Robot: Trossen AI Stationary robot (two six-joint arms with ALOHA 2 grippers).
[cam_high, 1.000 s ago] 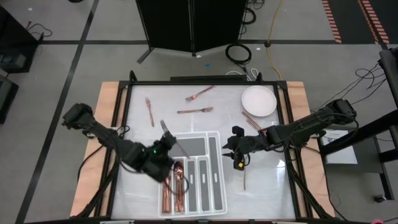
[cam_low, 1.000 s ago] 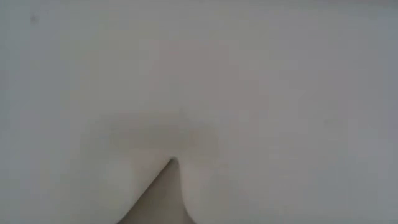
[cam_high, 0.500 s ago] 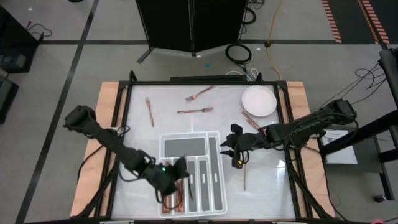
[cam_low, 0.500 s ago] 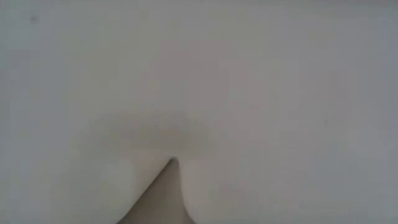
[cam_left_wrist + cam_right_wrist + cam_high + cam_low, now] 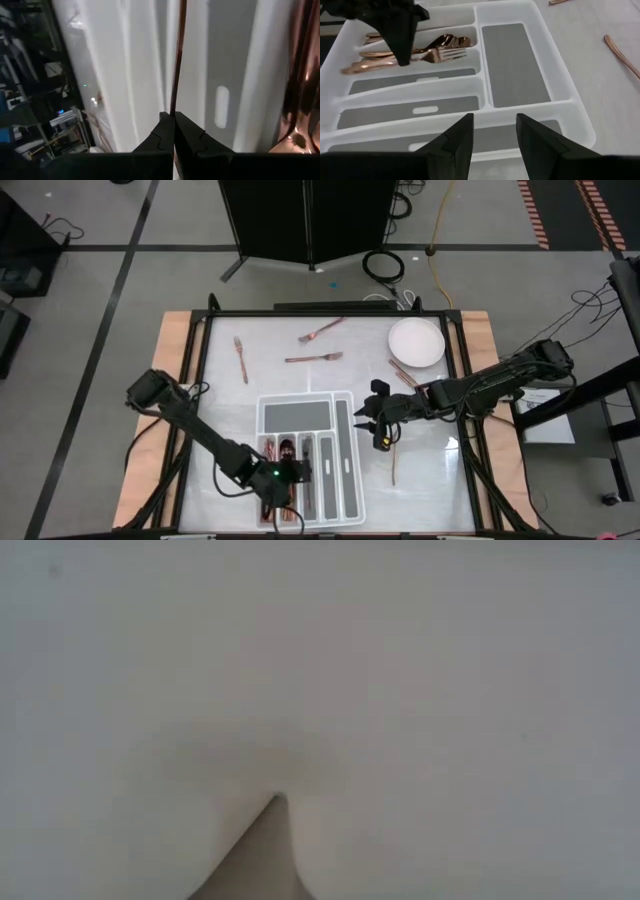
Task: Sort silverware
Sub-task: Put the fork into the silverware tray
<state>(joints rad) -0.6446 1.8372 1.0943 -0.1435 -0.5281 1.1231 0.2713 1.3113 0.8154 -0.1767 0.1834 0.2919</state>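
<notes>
My left gripper (image 5: 285, 478) hangs low over the near left of the white divided tray (image 5: 297, 415), shut on a slim copper piece of silverware (image 5: 176, 75) seen edge-on. Forks and spoons (image 5: 420, 52) lie in the tray's left compartments, beside my left gripper (image 5: 402, 57). My right gripper (image 5: 376, 422) stands open just right of the tray, nothing between its fingers (image 5: 492, 135). Loose copper pieces lie on the table: forks (image 5: 240, 358), (image 5: 320, 330), (image 5: 313, 358), one piece (image 5: 404, 374) by the plate and one (image 5: 393, 465) near my right gripper. The low view shows only a white blur. My left gripper pinches the slim copper piece between its two fingers (image 5: 160, 135), around the piece's middle. The piece runs straight on from the fingertips, along a tray compartment between white dividers. The fingers slant down from the table's left. Whether the piece rests on the tray I cannot tell.
A round white plate (image 5: 415, 342) sits at the far right of the table. A black frame (image 5: 330, 313) borders the white work surface. The tray's wide far compartment (image 5: 512, 65) and its right narrow slots (image 5: 410, 107) hold nothing.
My left gripper has gone toward the table's near edge and down, from the tray's far left corner to low over its near left compartments. It has rolled and tipped downward on the way, carrying the copper piece, still shut on it.
</notes>
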